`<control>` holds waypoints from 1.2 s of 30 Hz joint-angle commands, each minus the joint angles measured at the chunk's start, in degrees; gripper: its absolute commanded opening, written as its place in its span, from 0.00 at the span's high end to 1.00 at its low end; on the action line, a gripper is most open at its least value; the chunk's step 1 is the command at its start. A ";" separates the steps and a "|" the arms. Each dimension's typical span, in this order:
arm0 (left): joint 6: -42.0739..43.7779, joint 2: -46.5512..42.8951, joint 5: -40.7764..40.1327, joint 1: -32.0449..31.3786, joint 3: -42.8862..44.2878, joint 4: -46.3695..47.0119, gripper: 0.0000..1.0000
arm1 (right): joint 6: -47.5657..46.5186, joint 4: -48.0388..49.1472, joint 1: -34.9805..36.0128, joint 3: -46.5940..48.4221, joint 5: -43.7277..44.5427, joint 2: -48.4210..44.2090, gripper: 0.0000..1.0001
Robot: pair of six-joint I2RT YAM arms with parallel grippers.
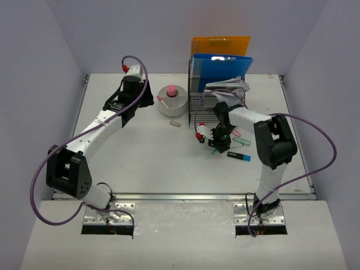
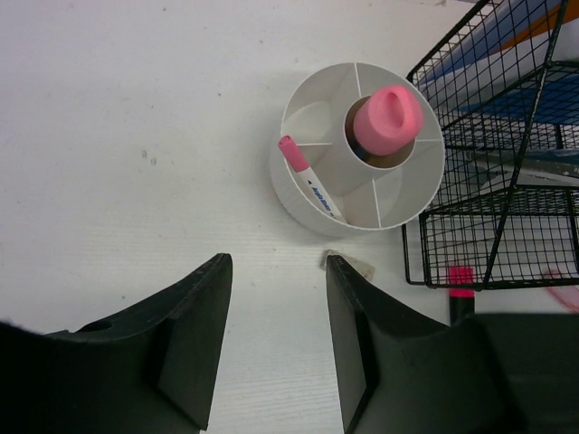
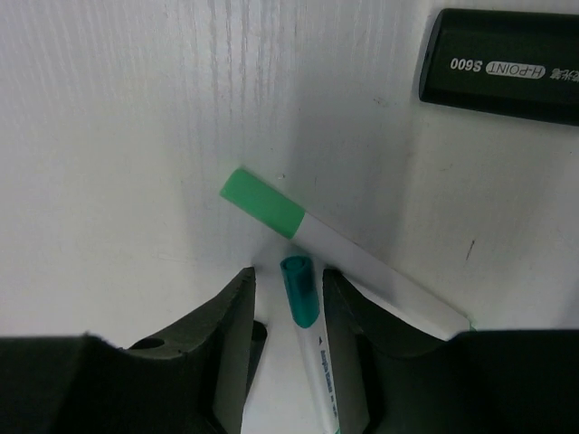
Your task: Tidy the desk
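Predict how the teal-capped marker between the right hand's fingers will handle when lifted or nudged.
The teal-capped marker looks round and smooth, so it would probably roll if nudged sideways and may slip in a loose pinch. Its slim plastic barrel suggests it is stiff and light. The green-capped highlighter beside it could get bumped.

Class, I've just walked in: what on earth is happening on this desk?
The flat white desk is being tidied. The right claw is down over a teal-capped white marker, jaws either side with a gap showing, beside a green-capped white marker lying flat. The left claw hangs open and empty above the desk near the round white compartment organiser, which holds a pink-capped marker.
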 commanded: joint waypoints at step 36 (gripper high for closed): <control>-11.53 -8.08 25.00 19.88 -5.90 1.84 0.00 | 72.37 71.93 6.47 19.65 -16.78 -5.47 1.00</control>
